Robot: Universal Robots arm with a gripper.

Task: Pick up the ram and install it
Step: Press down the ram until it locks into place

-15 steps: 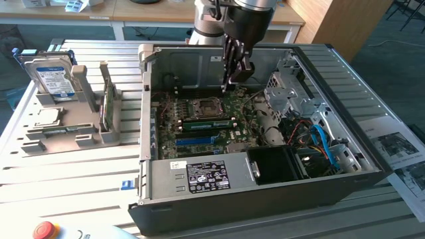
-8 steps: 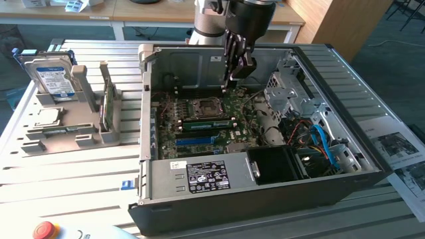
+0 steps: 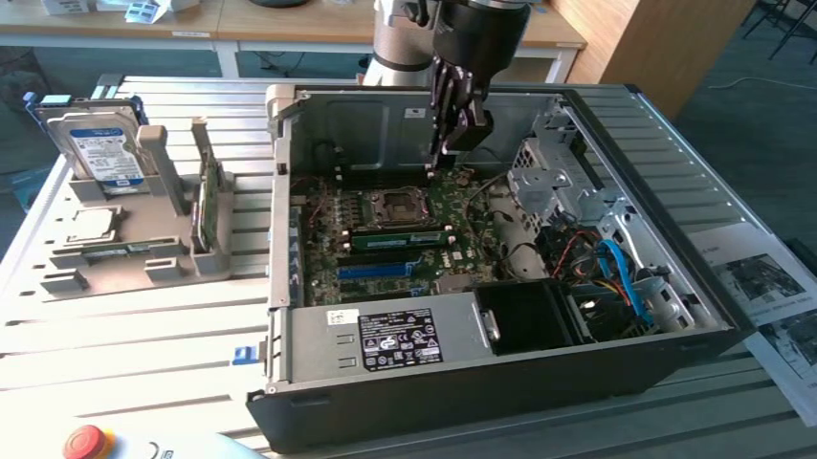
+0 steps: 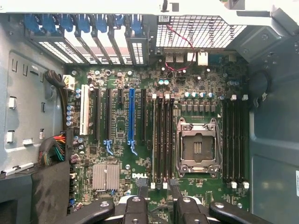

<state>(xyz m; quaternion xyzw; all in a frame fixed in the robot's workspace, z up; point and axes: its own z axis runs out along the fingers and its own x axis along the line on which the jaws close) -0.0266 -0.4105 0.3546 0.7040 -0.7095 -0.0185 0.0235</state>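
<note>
Black screw-studded tool (image 4: 158, 193), silver arm (image 3: 398, 33)

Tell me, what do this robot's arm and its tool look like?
The arm is a smooth silver-grey tube that ends in a bulky black wrist section. The tool is black, with two slim jointed fingers built from linked segments pinned by round silver bolts.
</note>
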